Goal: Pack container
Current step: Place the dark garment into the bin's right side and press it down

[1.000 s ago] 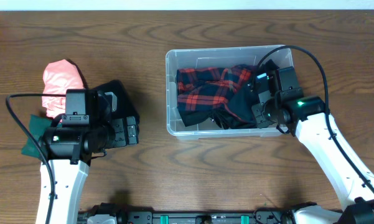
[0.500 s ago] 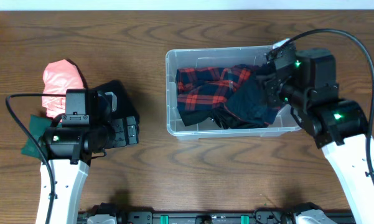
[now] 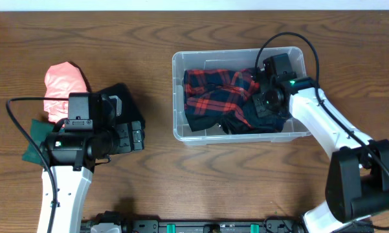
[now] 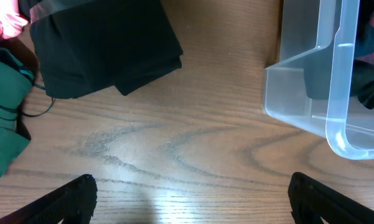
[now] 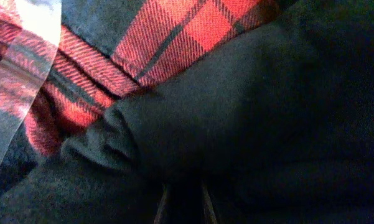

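We are viewing the container (image 3: 176,97), upper centre, holding plaid cloth (image 3: 213,90) and dark cloth (image 3: 266,116). The right gripper (image 3: 264,97) is pressing inside; it is slightly open. The left gripper (image 4: 193,196) is hovering spread, empty, near 3 unpacked cloths (image 3: 63,81).

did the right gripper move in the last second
Yes. The right gripper has shifted left, away from the container's right wall and further in over the dark cloth.
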You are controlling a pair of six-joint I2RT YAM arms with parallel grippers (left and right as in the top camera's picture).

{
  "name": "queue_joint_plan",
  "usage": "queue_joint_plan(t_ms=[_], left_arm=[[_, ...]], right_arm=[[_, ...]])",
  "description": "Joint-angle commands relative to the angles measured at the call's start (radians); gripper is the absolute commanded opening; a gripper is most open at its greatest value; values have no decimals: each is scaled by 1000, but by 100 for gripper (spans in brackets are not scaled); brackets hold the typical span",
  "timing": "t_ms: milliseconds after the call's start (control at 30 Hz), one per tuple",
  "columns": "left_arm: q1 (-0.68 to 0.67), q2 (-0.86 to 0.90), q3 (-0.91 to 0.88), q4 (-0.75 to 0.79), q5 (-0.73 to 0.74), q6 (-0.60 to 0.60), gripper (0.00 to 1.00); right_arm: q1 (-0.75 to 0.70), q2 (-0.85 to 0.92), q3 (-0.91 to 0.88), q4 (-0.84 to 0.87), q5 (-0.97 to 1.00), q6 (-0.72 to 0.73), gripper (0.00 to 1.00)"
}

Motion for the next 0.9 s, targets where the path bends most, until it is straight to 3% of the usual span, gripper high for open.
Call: queue_joint_plan(t_ms=[0,167,267,300,333,400,700,867], left_arm=[[-3,-2,18,-3,-2,-6,98],[-3,-2,18,-2,-2,-6,98],[-3,-2,18,-2,-2,-6,98],[-3,-2,18,-2,-2,-6,98],[-3,-2,18,-2,-2,-6,98],[-3,-2,18,4,-2,-6,98],[62,45,19,90,-175,-145,98],[149,207,19,175,-121,-148,98]], right_arm=[[7,190,-82,-12,-6,37,18],[7,120,1,-74,-1,35,23],[8,8,85,-139,-2,20,34],[8,-34,111,-154,-2,13,41],[8,-85,139,-168,-2,10,56],[8,-176,178,-177,-2,10,99],[-7,-495,197,-267,13,16,99],[-31,-531,197,-377,100,43,99]])
